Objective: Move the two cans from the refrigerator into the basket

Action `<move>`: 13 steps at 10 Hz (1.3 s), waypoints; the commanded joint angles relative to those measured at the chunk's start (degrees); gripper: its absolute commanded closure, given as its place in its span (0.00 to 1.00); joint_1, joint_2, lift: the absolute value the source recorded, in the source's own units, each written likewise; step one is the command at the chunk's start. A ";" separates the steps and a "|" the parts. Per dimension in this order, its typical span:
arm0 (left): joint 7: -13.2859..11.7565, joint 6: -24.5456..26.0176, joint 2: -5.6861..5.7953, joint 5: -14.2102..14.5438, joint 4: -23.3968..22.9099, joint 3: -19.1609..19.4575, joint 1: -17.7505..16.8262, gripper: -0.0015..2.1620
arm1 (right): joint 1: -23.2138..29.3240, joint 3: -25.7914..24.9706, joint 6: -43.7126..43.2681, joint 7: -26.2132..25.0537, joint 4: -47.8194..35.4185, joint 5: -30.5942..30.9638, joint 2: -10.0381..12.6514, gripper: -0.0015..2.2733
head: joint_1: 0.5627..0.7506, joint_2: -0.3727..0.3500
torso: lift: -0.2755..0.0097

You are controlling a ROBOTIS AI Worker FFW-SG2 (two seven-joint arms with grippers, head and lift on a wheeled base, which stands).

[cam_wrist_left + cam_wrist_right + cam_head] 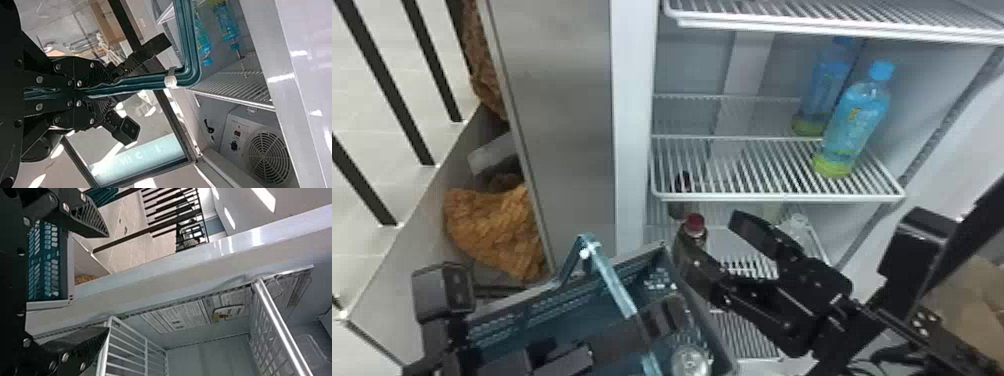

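The teal basket (664, 249) is at the bottom centre of the head view, with a round, silvery can top (691, 361) inside it. Across the basket lies my left gripper (652, 320), and in the left wrist view the left gripper (92, 94) is shut on the teal basket handle (145, 82). My right gripper (712, 234) stands open in front of the refrigerator's lower shelves, just right of the basket. In the right wrist view nothing is between the fingers of the right gripper (107, 282); the basket (70, 270) is beside it.
Two blue bottles (854, 125) stand on the middle wire shelf (757, 170) at the right. A dark bottle with a red cap (695, 223) is on a lower shelf, close to the right gripper. The refrigerator's steel side (562, 125) rises left of the opening.
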 commanded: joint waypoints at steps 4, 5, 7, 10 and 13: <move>0.00 -0.01 -0.10 -0.01 0.00 0.00 0.07 0.56 | 6.19 -5.84 -13.72 0.03 1.60 2.59 1.38 0.05 | 0.70 0.27 | 0.84; 0.00 -0.01 -0.10 -0.13 0.00 0.12 0.07 0.56 | 8.01 -7.21 -16.67 0.03 1.74 3.16 1.81 0.05 | 0.70 0.22 | 0.84; 0.00 0.14 -0.10 -0.13 0.14 -0.22 -0.07 0.56 | 11.39 -9.49 -22.86 0.03 3.57 3.04 2.08 0.05 | 0.70 0.16 | 0.84; 0.00 0.28 0.08 -0.36 0.14 -0.45 0.07 0.56 | 17.30 -12.69 -32.71 0.03 6.66 2.59 2.78 0.05 | 0.70 0.07 | 0.84; 0.00 0.42 0.25 -0.47 0.28 -0.57 0.07 0.56 | 22.50 -14.52 -35.94 0.12 8.77 3.04 3.22 0.05 | 0.70 0.03 | 0.84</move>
